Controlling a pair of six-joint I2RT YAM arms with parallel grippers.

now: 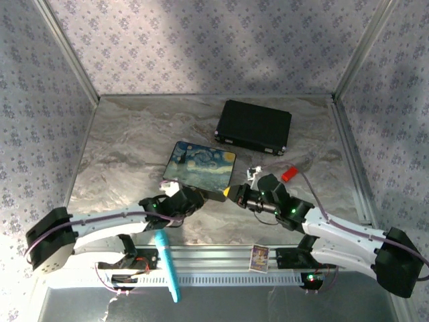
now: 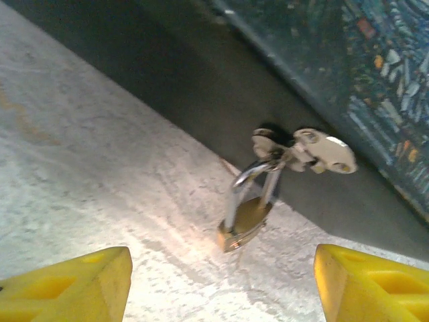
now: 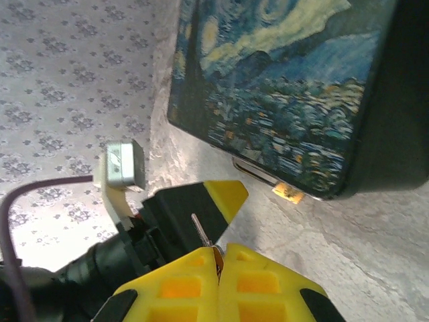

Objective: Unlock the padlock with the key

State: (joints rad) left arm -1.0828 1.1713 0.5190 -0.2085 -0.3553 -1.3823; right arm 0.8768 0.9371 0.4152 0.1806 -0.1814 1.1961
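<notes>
Hooked by its shackle through the latch (image 2: 305, 151) on the near side of the painted box (image 1: 201, 164): the padlock (image 2: 244, 216), brass body tilted down against the table (image 2: 100, 154). Just near of it, the left gripper (image 2: 221, 285), yellow fingers spread wide, nothing between. Off to the right, the right gripper (image 3: 218, 258), pinched together on the key (image 3: 200, 231) (thin metal blade poking out past the tips).

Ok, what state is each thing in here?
padlock: shackle looks closed, hooked through the latch
key: gripped, blade sticking out
left gripper: open, empty
right gripper: shut on the key
painted box: lid shut
black case: closed
</notes>
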